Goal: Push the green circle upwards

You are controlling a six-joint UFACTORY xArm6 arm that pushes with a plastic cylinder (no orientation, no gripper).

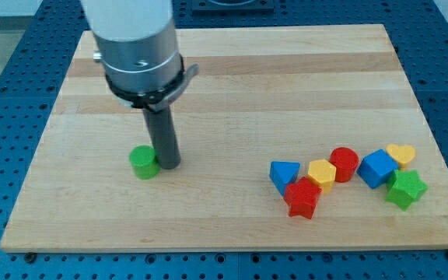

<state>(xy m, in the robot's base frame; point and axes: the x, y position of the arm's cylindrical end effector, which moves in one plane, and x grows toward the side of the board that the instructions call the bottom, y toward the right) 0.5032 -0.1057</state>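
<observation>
The green circle [143,162] sits on the wooden board [232,78] at the lower left. My tip [169,164] rests on the board just to the right of the green circle, touching or almost touching its right side. The rod rises from there to the arm's grey cylinder [138,47] at the view's top left.
A cluster of blocks lies at the lower right: blue triangle [284,173], red star [302,197], yellow hexagon [322,174], red circle [344,163], blue cube [377,168], yellow heart [401,154], green star [405,189]. The board's bottom edge runs close below them.
</observation>
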